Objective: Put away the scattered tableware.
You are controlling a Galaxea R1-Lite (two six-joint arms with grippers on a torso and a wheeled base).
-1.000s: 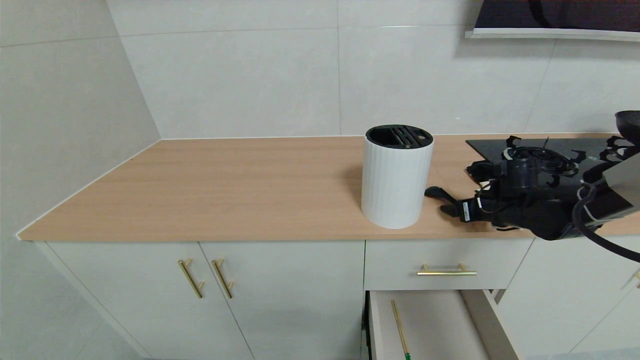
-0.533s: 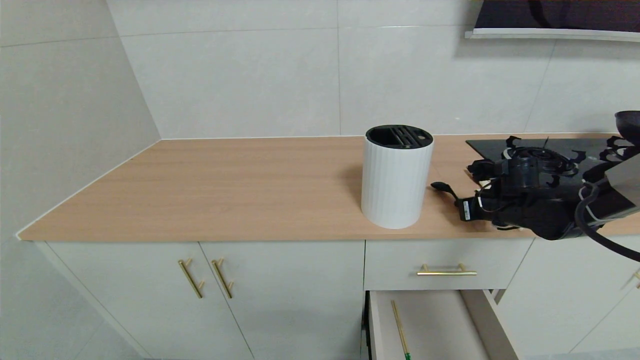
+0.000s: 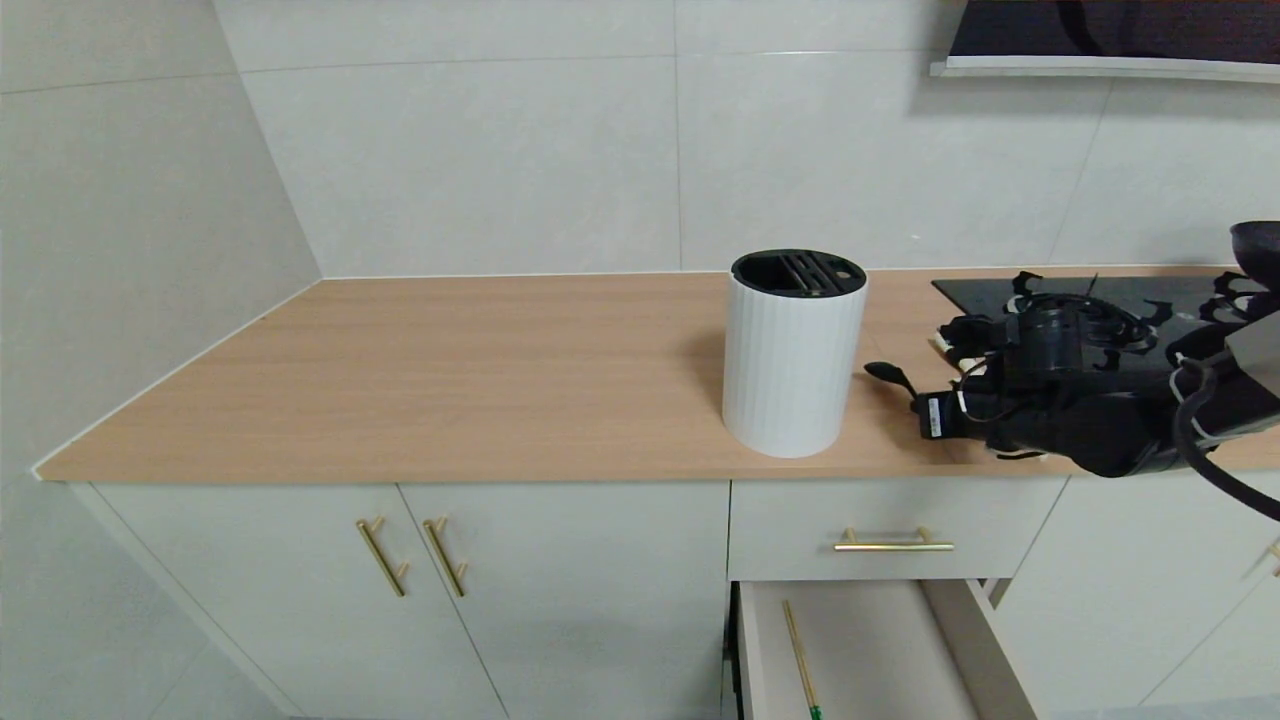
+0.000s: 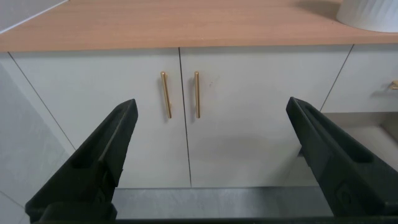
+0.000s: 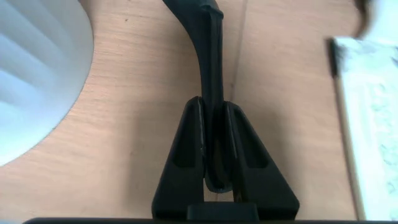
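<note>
A black utensil (image 3: 886, 375) with a curved end is held just above the wooden counter (image 3: 480, 380), right of a white ribbed utensil holder (image 3: 793, 360) with a black slotted top. My right gripper (image 3: 922, 408) is shut on its handle. In the right wrist view the black utensil (image 5: 204, 37) runs out from between the fingers of the right gripper (image 5: 213, 107), past the holder's wall (image 5: 37, 74). My left gripper (image 4: 210, 107) hangs open in front of the cabinet doors (image 4: 236, 137), below counter height, with nothing between its fingers.
A black gas hob (image 3: 1090, 300) lies on the counter behind my right arm. Below the counter a drawer (image 3: 870, 650) stands open with a pair of chopsticks (image 3: 800, 655) inside. The shut drawer above it has a brass handle (image 3: 893, 545). The counter's left part is bare.
My right gripper has drawn slightly right and up with the black utensil, whose tip now sits farther from the holder. The holder and drawer are unmoved.
</note>
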